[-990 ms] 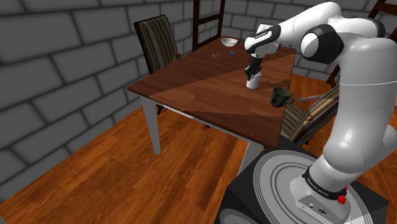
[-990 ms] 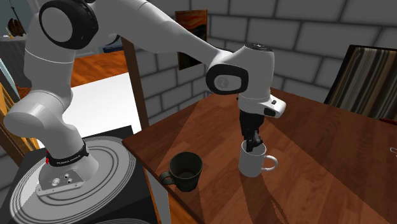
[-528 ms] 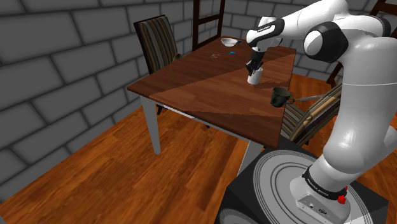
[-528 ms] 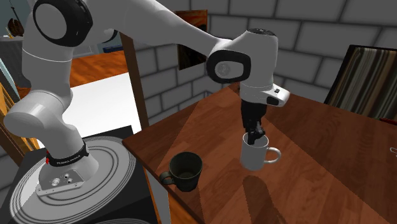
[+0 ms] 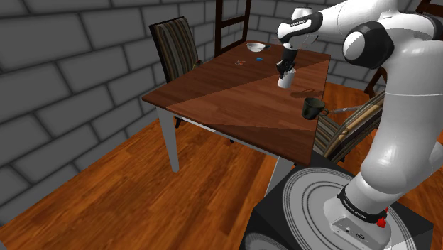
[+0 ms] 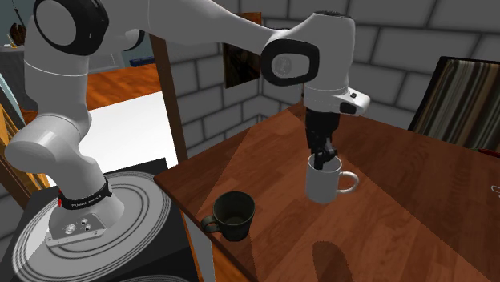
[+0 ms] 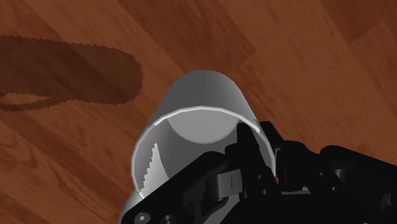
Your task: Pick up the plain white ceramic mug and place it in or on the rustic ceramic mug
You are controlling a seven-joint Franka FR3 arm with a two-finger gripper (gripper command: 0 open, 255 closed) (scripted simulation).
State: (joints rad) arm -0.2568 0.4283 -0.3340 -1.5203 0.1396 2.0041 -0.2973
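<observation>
White mug (image 6: 324, 183) gripped by the rim in the pincer (image 6: 323, 160), hanging clear of the bench (image 6: 401, 240)
Nearest the stand (image 6: 168, 248): dark mug (image 6: 232, 215), upright, mouth up, at the bench edge, handle toward the second exterior view's left. White mug sits up and to that view's right of it, well apart, also upright, long axis vertical, handle pointing away from the dark one. Its shadow (image 6: 332, 260) lies detached on the wood below, so I read it as airborne. Pincer is clamped on the mug wall, one finger inside, one outside. Next move, my guess: traverse toward the stand, then down over the dark mouth. Mouths look similar in width, so it may perch on the rim rather than drop in. Dark mug's inside is dim, depth unclear. Farther off: small white bowl (image 5: 255, 47), striped chair (image 5: 174, 42)
</observation>
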